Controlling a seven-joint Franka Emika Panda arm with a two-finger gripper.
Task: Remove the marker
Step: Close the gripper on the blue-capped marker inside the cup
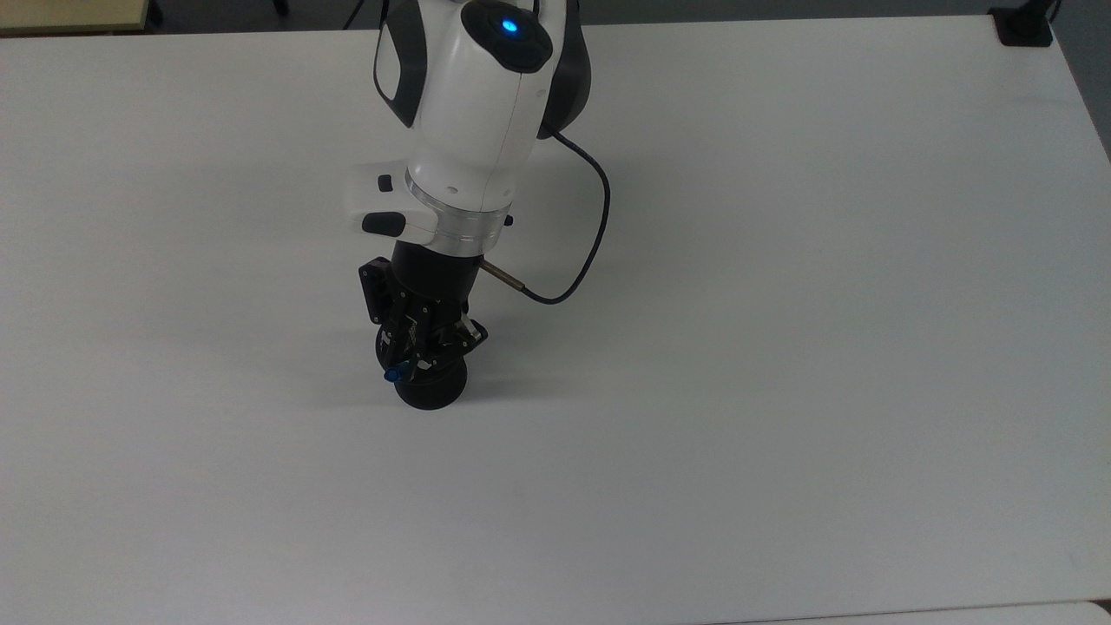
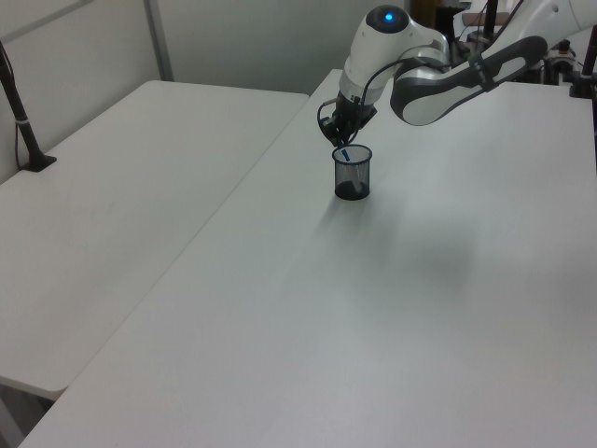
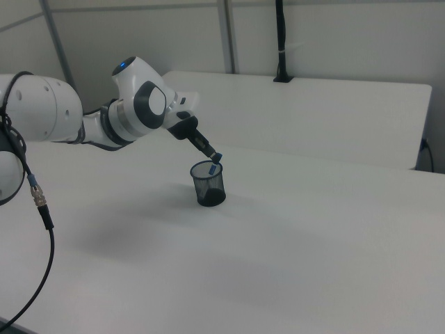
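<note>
Black two-finger gripper is still closing around the slim, light, slippery-looking blue-capped marker just above the black mesh cup.

This looks like a robot lab or test room set up in an office-like space. A white arm with a glowing blue light and a loose black cable reaches over a wide, plain white tabletop. A second white table stands just beside it, and in the right view that same one sits behind. Black clamped posts rise from the table edges, like camera mounts. The walls are bare pale panels with thin metal strips. On the tabletop stands one black mesh cup, like an office pen holder.
</note>
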